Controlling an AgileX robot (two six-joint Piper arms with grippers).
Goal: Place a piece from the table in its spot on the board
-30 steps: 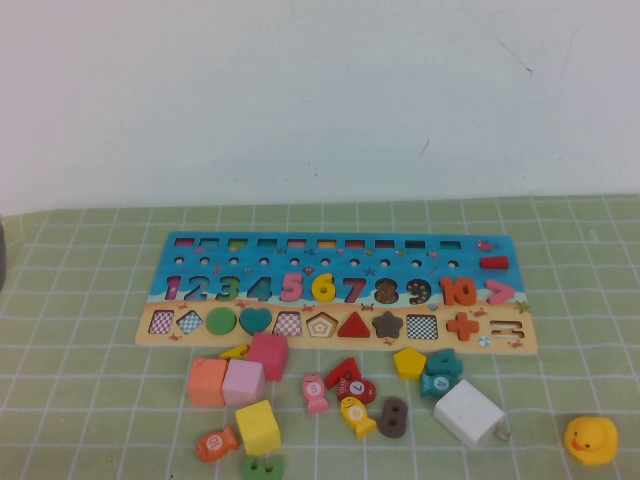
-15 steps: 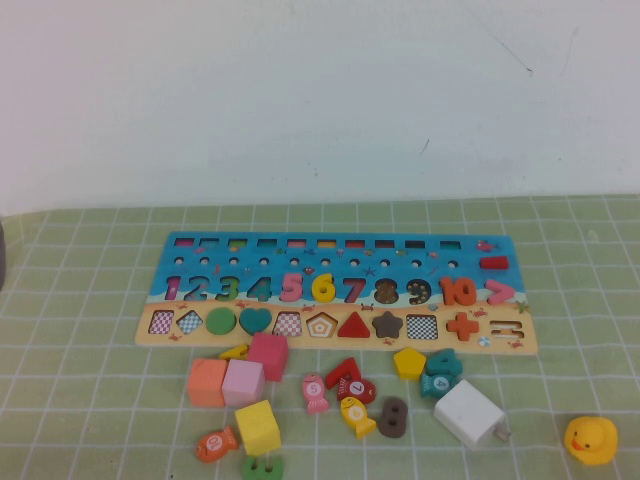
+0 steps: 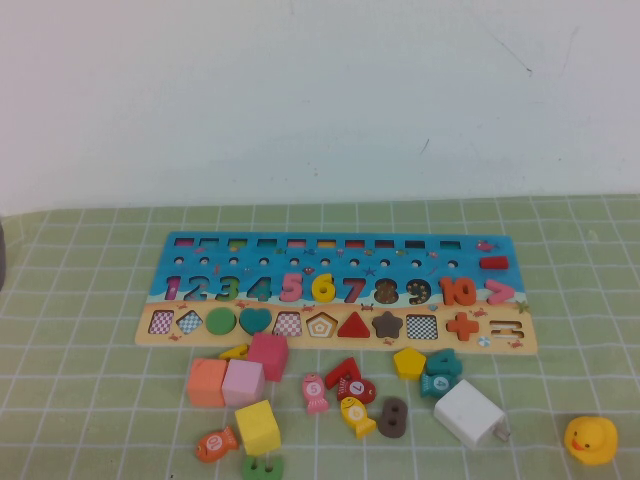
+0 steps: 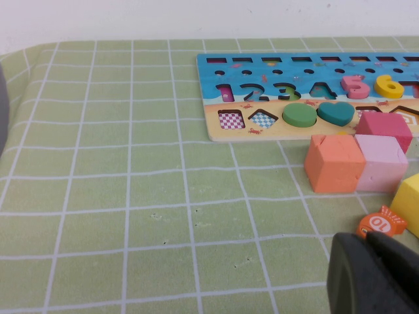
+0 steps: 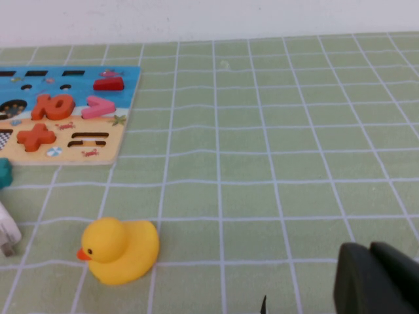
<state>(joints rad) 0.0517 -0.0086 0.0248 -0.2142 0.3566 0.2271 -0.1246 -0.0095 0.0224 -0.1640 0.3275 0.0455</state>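
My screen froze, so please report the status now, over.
Left gripper low by orange fish; right gripper by duck, jaws shut. Yellow 6 seated on board. Nothing blocking.

Left hand (image 4: 373, 275) and right hand (image 5: 380, 278) both low over the table, fingers together, empty.

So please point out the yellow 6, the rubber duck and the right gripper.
yellow 6 (image 3: 322, 288), high view, middle of numeral
rubber duck (image 5: 121, 250), right wrist view, body
right gripper (image 5: 370, 280), right wrist view, shut fingertips
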